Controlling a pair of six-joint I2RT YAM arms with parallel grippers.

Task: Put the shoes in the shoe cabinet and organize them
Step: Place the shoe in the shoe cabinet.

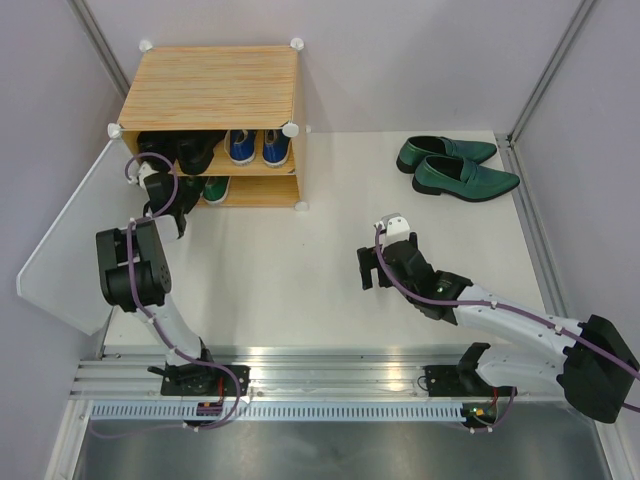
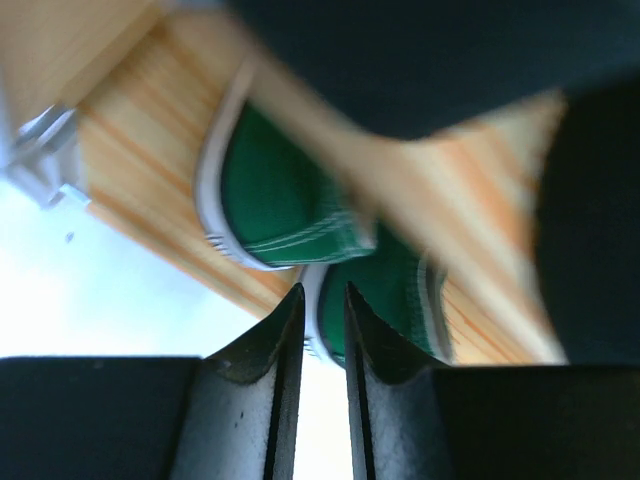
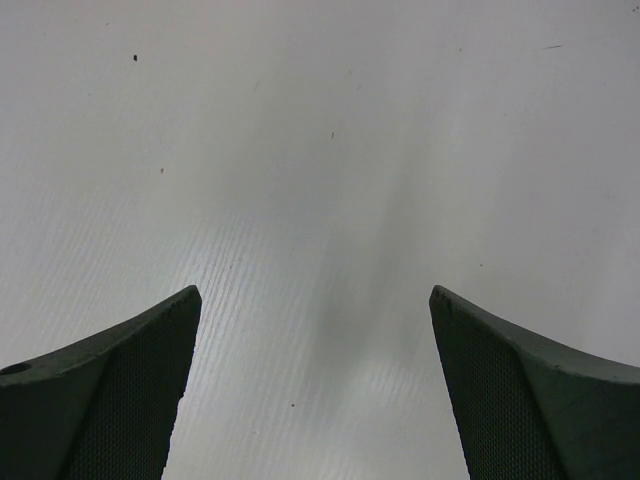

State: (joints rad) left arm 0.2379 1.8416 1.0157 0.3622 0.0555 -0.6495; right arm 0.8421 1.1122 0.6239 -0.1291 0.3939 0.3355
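The left end effector (image 2: 323,300), nearly closed and empty, sits at the shoe cabinet (image 1: 210,85), by its lower shelf and just beside the green sneakers (image 2: 285,200); a careless withdrawal could drag one out. The right end effector (image 3: 315,300) gapes open over the tabletop (image 1: 300,270), well apart from the dark-green loafers (image 1: 455,167), whose glossy leather may slip from a shallow grip.

A white table (image 1: 300,290) stands between pale lilac walls (image 1: 400,60), evenly lit.
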